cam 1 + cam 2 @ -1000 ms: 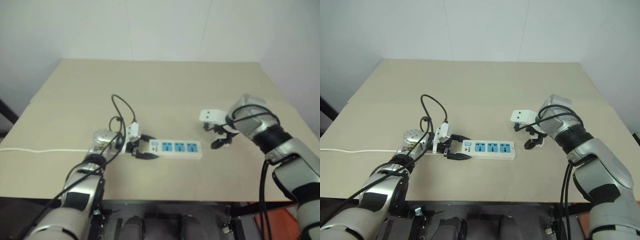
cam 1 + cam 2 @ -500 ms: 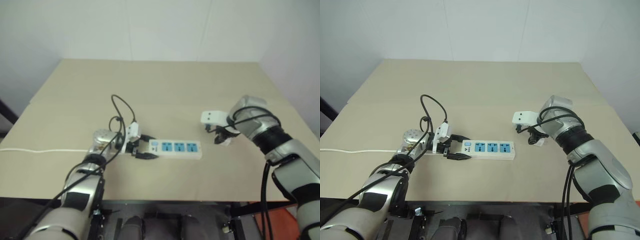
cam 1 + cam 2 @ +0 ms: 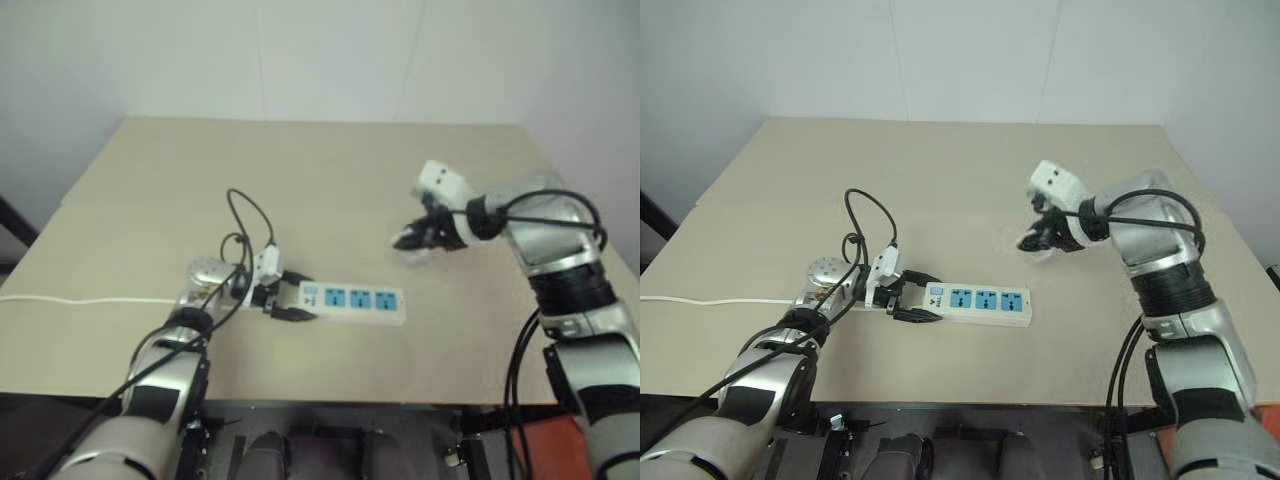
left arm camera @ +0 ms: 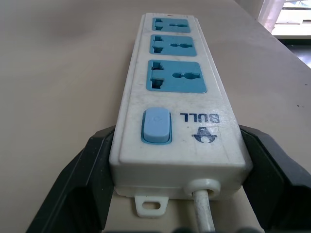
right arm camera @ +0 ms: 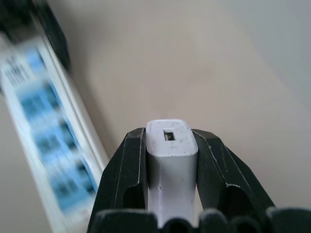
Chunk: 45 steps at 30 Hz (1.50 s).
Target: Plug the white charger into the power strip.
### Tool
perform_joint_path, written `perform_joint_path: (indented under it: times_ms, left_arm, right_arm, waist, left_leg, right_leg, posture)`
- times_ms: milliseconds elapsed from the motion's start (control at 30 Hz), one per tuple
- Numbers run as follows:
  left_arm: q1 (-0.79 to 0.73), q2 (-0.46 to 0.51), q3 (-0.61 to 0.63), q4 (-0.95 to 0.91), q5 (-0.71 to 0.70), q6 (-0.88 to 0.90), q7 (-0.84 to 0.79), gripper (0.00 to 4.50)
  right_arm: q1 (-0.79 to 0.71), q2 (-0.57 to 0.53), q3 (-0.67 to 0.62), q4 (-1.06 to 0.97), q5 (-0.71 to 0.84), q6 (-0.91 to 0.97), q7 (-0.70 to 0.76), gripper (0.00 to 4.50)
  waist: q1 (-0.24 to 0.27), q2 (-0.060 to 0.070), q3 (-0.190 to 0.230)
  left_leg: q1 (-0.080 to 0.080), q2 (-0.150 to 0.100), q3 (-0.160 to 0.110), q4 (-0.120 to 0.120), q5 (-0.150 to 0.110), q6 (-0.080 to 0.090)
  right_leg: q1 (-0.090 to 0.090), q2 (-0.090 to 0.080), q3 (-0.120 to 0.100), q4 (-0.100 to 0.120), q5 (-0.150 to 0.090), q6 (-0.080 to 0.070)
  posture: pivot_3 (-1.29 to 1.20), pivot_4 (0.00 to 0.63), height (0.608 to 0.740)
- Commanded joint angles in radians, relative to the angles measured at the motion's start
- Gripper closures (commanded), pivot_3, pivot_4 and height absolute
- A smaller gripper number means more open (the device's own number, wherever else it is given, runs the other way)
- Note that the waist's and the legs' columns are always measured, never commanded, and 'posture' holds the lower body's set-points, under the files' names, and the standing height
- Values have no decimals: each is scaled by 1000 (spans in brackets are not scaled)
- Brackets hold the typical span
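The right end effector (image 5: 171, 160) was clamped on the white charger (image 5: 171, 155) — both black fingers (image 5: 130, 165) squeezed its sides, the end with the small slot poking out past the tips. It hung above the tan worktop (image 3: 940, 180), off to the side of the power strip's (image 3: 977, 301) far end and well apart from it. The left end effector (image 4: 177, 194) was clenched on the strip's switch end, one finger (image 4: 82, 189) on each side, with the thin white cord (image 4: 203, 213) running out between them — three blue sockets (image 4: 176, 76) lined up ahead of it.
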State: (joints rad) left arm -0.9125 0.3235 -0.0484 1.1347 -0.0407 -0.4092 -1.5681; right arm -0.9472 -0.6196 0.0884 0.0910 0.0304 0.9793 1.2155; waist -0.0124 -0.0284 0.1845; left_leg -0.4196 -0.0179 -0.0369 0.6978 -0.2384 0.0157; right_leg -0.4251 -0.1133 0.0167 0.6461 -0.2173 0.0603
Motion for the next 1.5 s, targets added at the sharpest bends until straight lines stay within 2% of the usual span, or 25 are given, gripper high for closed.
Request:
perform_joint_path:
  times_ms: [33, 167, 233, 367, 633, 767, 1100, 1500]
  left_arm:
    - [3, 3, -25, -28, 20, 16, 27, 1211]
    - [0, 5, -32, -32, 16, 39, 35, 1211]
    - [1, 5, -31, -35, 13, 44, 38, 1211]
    - [1, 6, -33, -37, 13, 50, 45, 1211]
    - [6, 14, -34, -44, 10, 59, 41, 1211]
    - [9, 22, -40, -45, 16, 54, 36, 1211]
    - [8, 25, -39, -51, 9, 63, 37, 1211]
    - [8, 25, -40, -52, 5, 67, 28, 1211]
  right_arm:
    - [41, 54, -149, -65, 138, 76, -66, 3392]
    - [183, 166, -235, -143, 281, -63, -86, 3392]
    - [213, 195, -239, -146, 324, -81, -100, 3392]
    - [280, 274, -230, -104, 369, -280, -103, 3392]
    - [296, 351, -168, 75, 398, -601, 11, 3392]
    - [282, 366, -127, 185, 357, -762, 36, 3392]
    - [199, 361, -83, 428, 322, -914, 97, 3392]
    - [209, 344, -58, 467, 304, -970, 125, 3392]
  waist:
    - [1, 0, 0]
    - [1, 0, 0]
    - [0, 0, 0]
    - [0, 0, 0]
    - [-3, 0, 0]
    - [-4, 0, 0]
    - [-8, 0, 0]
    - [-9, 0, 0]
  left_leg:
    - [0, 0, 0, 0, 0, 0]
    - [1, 0, -2, 0, 0, 0]
    - [1, 0, -1, 0, 0, 0]
    - [3, -1, -1, 0, 0, 0]
    - [5, 0, -1, 0, 0, 0]
    - [5, 0, -1, -1, 0, 0]
    - [6, 0, -1, -1, 0, 0]
    - [6, 0, -1, -2, 0, 0]
  right_leg:
    - [0, 0, 0, 0, 0, 0]
    - [2, 0, -1, 1, 0, 0]
    - [1, 0, -1, 1, 0, 0]
    - [2, 0, 0, 0, 0, 0]
    - [3, 0, 0, 0, 0, 0]
    - [4, 0, 0, 0, 0, 0]
    - [3, 0, 0, 0, 0, 0]
    - [3, 0, 0, 0, 0, 0]
  posture:
    - [0, 150, 740]
    - [0, 150, 740]
    - [0, 150, 740]
    - [0, 150, 740]
    - [0, 150, 740]
    - [0, 150, 740]
    - [0, 150, 740]
    - [0, 150, 740]
